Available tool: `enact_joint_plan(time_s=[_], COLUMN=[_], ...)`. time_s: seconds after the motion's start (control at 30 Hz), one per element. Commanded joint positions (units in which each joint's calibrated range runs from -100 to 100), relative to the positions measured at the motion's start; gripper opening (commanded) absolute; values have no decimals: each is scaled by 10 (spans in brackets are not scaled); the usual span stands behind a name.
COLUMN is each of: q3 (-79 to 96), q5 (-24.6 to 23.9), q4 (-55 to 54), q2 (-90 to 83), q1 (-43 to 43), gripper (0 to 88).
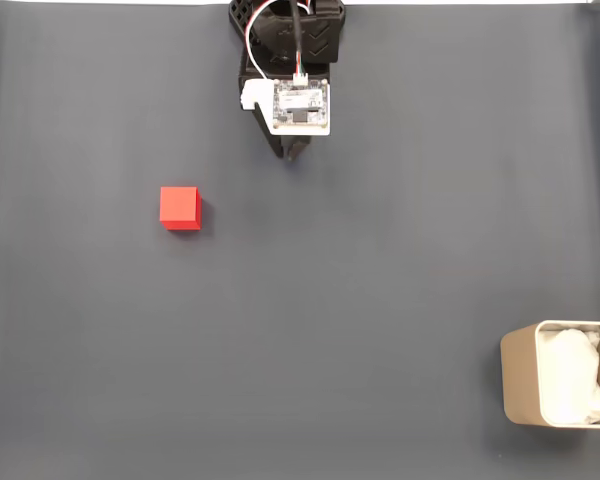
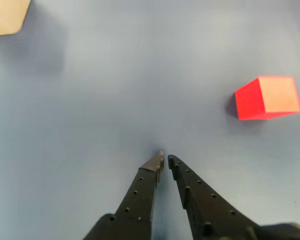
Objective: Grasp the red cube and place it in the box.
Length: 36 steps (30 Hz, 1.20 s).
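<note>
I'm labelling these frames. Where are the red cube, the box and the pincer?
red cube [image 1: 179, 207]: fixed view, top face.
box [image 1: 520, 385]: fixed view, beige left wall.
pincer [image 2: 165, 161]: wrist view, midway between the nearly touching tips.

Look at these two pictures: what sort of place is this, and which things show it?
Probably a tabletop robot practice setup: a plain dark grey mat, a small arm with an exposed circuit board, a lone red cube and a padded box.
</note>
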Motion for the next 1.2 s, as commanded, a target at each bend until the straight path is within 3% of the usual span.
enact_joint_plan(time_s=[0.0,0.23,0.57,0.87,1.17], q3=[8,4,-135,-303,-455], q5=[10,10,5,6,4], q4=[-60,-166,-195,-176,-78], q2=[-5,-1,115,236,341], q1=[-3,-5,-10,-5,48], gripper=[0,0,0,0,0])
